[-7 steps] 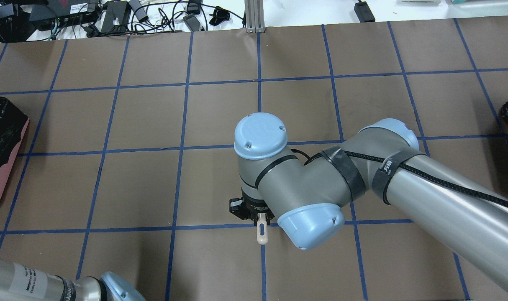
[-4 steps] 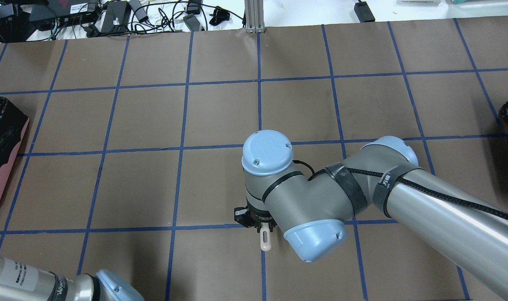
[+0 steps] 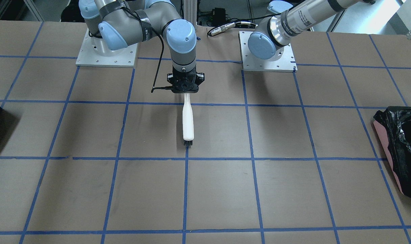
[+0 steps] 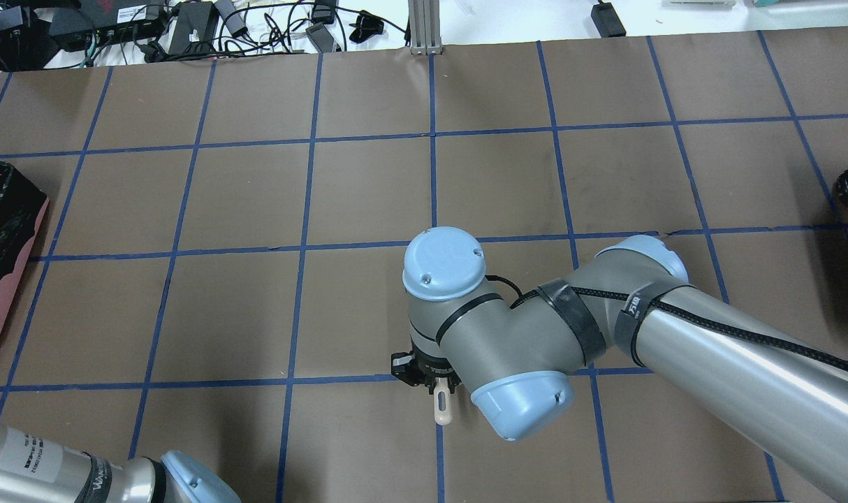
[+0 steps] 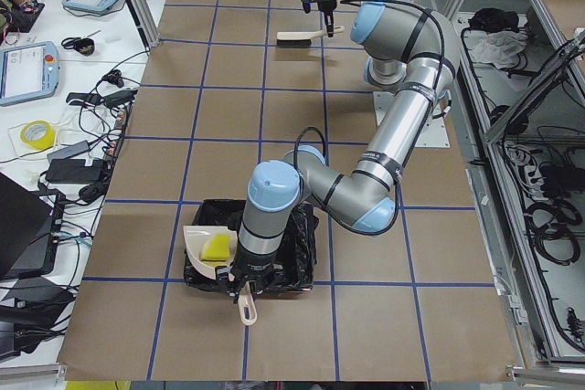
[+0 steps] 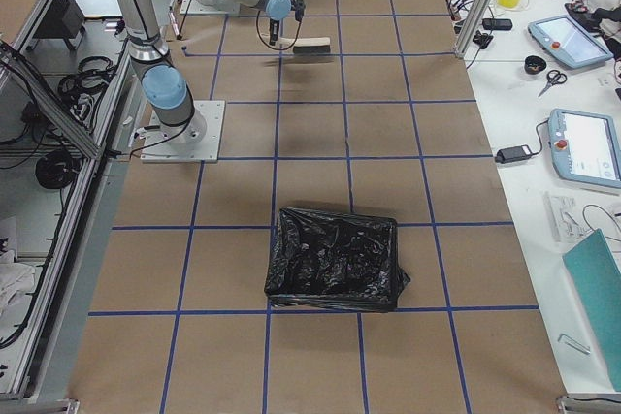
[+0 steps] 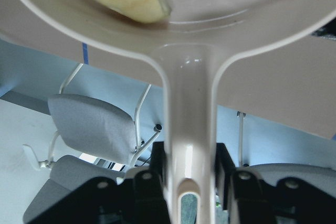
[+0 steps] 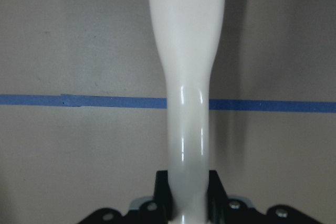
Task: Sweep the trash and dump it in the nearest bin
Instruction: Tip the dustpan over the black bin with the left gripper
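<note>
Yellow sponge [image 5: 217, 247] lies in the dustpan [image 5: 201, 237], clamped by the left gripper [image 7: 190, 195] at the left edge of the bin [image 5: 306, 253], lower left; tipping there could spill it outside. Meanwhile the right gripper [image 3: 185, 89] clutches the brush [image 3: 188, 122].

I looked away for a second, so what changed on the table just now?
The right claw, shut on the white-handled black-bristled brush, lowered slightly toward the table. The left arm clearly shifted. The black-bagged pink bin and the brown gridded table stayed as they were.
</note>
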Controlling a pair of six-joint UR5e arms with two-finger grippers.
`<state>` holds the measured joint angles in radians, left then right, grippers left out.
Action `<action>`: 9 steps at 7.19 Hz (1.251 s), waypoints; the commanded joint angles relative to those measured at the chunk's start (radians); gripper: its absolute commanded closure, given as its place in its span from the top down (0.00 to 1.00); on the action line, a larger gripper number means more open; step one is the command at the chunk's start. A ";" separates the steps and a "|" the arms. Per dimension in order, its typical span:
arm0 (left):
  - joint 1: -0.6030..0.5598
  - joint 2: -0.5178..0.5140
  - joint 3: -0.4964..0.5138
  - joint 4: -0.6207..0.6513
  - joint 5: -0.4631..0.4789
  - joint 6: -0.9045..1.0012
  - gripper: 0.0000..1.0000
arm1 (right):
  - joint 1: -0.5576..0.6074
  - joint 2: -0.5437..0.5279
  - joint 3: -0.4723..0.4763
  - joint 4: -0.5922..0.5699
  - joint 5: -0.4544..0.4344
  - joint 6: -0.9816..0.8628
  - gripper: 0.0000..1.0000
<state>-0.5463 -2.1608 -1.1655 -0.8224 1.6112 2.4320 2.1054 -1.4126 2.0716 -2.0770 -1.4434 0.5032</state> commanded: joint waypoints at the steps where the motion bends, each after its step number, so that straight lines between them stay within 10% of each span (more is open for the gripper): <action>1: -0.018 0.019 -0.063 0.133 0.033 0.117 0.00 | 0.001 0.014 -0.001 -0.006 -0.003 -0.002 0.00; 6: -0.023 0.027 -0.059 0.212 0.027 0.164 0.00 | 0.001 0.014 -0.002 -0.006 -0.008 -0.002 1.00; 9: -0.078 0.126 -0.051 0.037 -0.008 0.049 0.00 | 0.001 0.014 -0.010 -0.008 -0.008 -0.003 1.00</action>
<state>-0.5963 -2.0842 -1.2193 -0.6745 1.6285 2.5566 2.1062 -1.3990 2.0652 -2.0835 -1.4508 0.5007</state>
